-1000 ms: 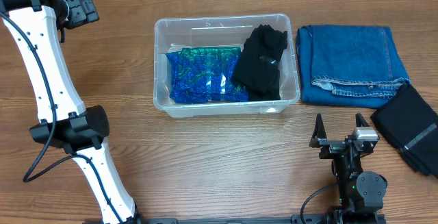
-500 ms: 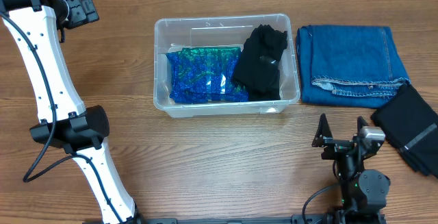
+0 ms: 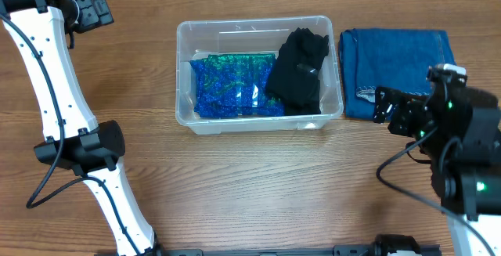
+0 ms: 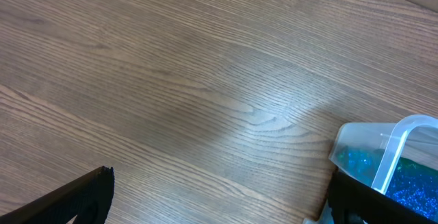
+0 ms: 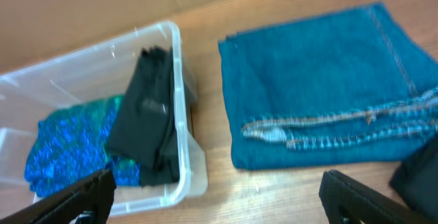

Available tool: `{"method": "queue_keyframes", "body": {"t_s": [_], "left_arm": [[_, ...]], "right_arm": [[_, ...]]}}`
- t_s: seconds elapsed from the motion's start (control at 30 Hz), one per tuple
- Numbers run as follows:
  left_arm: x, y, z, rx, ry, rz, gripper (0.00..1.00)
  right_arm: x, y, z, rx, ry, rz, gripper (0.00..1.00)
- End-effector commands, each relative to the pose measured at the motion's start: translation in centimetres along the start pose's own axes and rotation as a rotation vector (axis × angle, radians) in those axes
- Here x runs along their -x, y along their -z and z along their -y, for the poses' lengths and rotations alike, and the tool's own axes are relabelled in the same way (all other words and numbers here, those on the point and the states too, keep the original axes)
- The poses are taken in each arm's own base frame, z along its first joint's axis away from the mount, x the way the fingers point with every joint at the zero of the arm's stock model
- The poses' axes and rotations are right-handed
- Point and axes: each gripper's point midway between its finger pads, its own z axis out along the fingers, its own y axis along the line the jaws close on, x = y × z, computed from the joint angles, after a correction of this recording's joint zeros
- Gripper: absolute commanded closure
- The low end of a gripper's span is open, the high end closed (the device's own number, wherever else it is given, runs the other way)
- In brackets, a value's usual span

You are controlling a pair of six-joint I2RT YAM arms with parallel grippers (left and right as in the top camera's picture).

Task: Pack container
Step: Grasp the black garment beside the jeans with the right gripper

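Observation:
The clear container [image 3: 182,76] stands mid-table and holds a blue-green patterned cloth [image 3: 233,88] and a black garment [image 3: 297,72]. Folded blue jeans [image 3: 395,60] lie right of it. My right gripper [image 3: 387,107] is open and empty, raised over the jeans' front edge. The right wrist view shows the container [image 5: 179,101], the cloth [image 5: 61,148], the black garment [image 5: 147,121] and the jeans [image 5: 321,94] beyond the open jaws [image 5: 219,200]. My left gripper [image 3: 94,9] is open and empty at the far left; its jaws [image 4: 219,196] hang over bare wood beside a container corner [image 4: 400,138].
A dark folded garment [image 5: 421,176] shows at the right edge of the right wrist view; overhead, my right arm hides it. The left arm's white links [image 3: 55,91] run down the table's left side.
My right arm has risen from the table's front edge and swung back and right, over the jeans' front edge. It now covers the dark folded garment. The left arm has not moved.

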Motion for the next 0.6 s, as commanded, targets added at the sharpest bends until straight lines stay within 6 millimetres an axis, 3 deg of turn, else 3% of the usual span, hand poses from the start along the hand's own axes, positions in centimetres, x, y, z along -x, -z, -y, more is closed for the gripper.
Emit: {"method": "queue_keyframes", "body": {"t_s": [0.0,0.07,0.1,0.2,0.33,0.47,0.57], "left_arm": [[0.3,1.2,0.2,-0.012,0.003,0.03,0.0],[0.3,1.2,0.2,-0.011,0.003,0.029,0.0],[0.3,1.2,0.2,-0.011,0.003,0.029,0.0],[0.3,1.2,0.2,-0.011,0.003,0.029,0.0],[0.3,1.2,0.2,-0.011,0.003,0.029,0.0],[0.3,1.2,0.2,-0.011,0.003,0.029,0.0],[0.3,1.2,0.2,-0.011,0.003,0.029,0.0]], "right_arm": [[-1.8,-1.8,0.6,-0.023,-0.01,-0.128,0.0],[-2.9,-2.4,3.3,-0.154,-0.184,-0.179,0.0],[-3.1,-2.0,5.5,-0.271,-0.311,-0.158,0.0],[-5.2,0.8,12.0,-0.6,-0.741,-0.091,0.0],[-8.9,2.5,18.3,-0.79,-1.077,-0.051,0.0],[-12.2,2.2,21.4,-0.882,-1.26,-0.036,0.0],[-14.5,0.7,23.9,-0.932,-1.389,-0.003,0.0]]}}
